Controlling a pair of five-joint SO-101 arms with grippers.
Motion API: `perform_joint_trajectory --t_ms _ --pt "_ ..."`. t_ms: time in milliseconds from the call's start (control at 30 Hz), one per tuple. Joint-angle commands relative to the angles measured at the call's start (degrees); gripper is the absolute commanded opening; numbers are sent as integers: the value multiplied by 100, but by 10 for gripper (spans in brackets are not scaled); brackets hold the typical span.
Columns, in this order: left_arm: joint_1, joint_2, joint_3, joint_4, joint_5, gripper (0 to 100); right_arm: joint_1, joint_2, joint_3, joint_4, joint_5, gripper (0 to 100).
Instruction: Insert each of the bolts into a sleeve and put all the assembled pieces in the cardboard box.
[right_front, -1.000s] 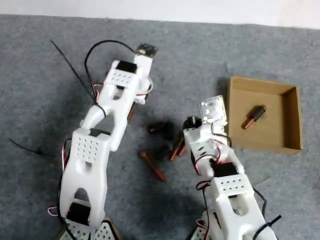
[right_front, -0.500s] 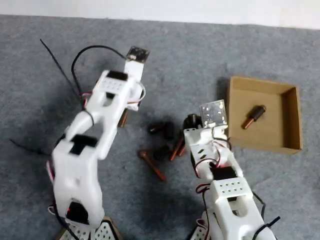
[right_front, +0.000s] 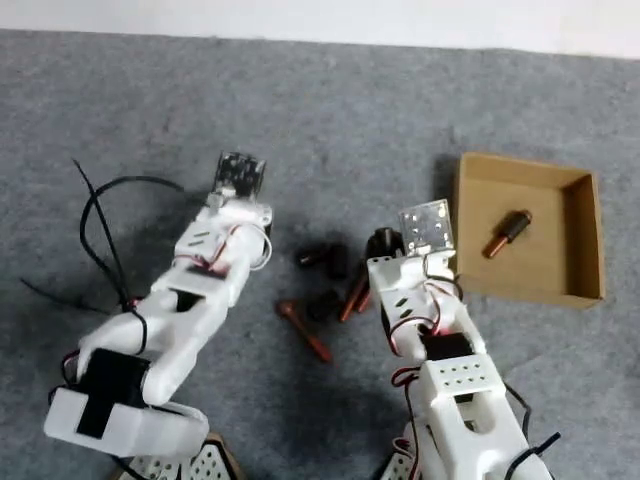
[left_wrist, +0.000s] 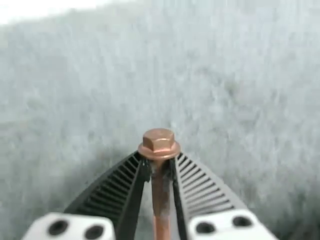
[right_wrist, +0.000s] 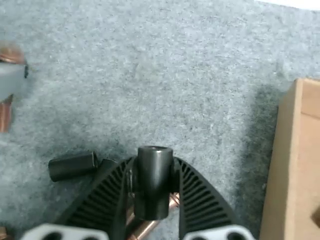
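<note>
Over carpet, left end effector gripping bolt head-forward, right end effector gripping sleeve

A coarse, felt-like grey carpet covers the whole working surface, its nap mottled in lighter and darker flecks. Along the carpet's far edge runs a plain pale strip, smooth and off-white; whether it is a wall or bare tabletop cannot be told. The light is even and diffuse, leaving soft-edged shadows on the carpet's near part.
</note>
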Motion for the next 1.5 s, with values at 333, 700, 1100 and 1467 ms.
perform_joint_trajectory --t_ms 333,700,1100,1467 --pt "338 -207 1051 -2769 18 4 -312 -171 75 -189 44 3" --pt "637 -1138 2677 -5064 9 4 -514 -207 866 -1903 44 3" --pt "655 -1930 3503 -6057 35 4 -1147 -207 1692 -3758 53 3" --pt "1051 -1912 3152 -6031 53 4 -1596 -171 1675 -3758 53 3"
